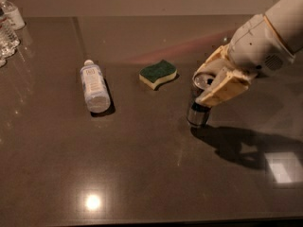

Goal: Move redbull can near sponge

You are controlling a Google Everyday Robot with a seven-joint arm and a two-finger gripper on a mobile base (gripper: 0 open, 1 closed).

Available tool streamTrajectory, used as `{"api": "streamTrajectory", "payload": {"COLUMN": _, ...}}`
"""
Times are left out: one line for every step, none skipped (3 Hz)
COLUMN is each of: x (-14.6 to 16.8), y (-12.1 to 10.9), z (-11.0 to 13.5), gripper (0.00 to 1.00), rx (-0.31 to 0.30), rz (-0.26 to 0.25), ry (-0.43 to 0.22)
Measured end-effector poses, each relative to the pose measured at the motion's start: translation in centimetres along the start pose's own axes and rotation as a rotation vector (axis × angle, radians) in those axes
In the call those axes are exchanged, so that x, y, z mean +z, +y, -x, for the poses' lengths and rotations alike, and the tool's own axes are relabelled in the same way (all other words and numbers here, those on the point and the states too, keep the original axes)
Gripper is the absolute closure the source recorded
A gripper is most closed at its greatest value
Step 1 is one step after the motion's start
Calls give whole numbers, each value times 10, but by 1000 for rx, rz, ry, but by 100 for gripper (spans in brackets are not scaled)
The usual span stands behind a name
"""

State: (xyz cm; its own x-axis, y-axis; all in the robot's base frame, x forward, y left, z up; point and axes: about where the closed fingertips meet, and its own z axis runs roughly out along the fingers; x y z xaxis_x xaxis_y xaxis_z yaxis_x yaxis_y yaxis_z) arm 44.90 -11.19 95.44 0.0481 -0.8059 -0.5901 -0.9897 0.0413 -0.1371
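Note:
The redbull can is held upright just above the dark table, right of centre, its silver top showing between the fingers. My gripper comes in from the upper right and is shut on the can's upper part, with one cream finger across its right side. The sponge, green on top and pale yellow below, lies flat a short way to the upper left of the can, apart from it.
A clear plastic bottle with a white label lies on its side left of the sponge. Several water bottles stand at the far left edge. A bright light reflection sits on the table's near part.

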Motion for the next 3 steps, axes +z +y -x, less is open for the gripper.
{"api": "streamTrajectory", "payload": {"x": -10, "y": -36, "z": 1, "gripper": 100, "rx": 4, "rz": -67, "ry": 11}}
{"api": "streamTrajectory", "payload": {"x": -10, "y": -74, "z": -6, "gripper": 100, "rx": 22, "rz": -111, "ry": 15}}
{"api": "streamTrajectory", "payload": {"x": -3, "y": -105, "z": -16, "gripper": 100, "rx": 59, "rz": -128, "ry": 6}}
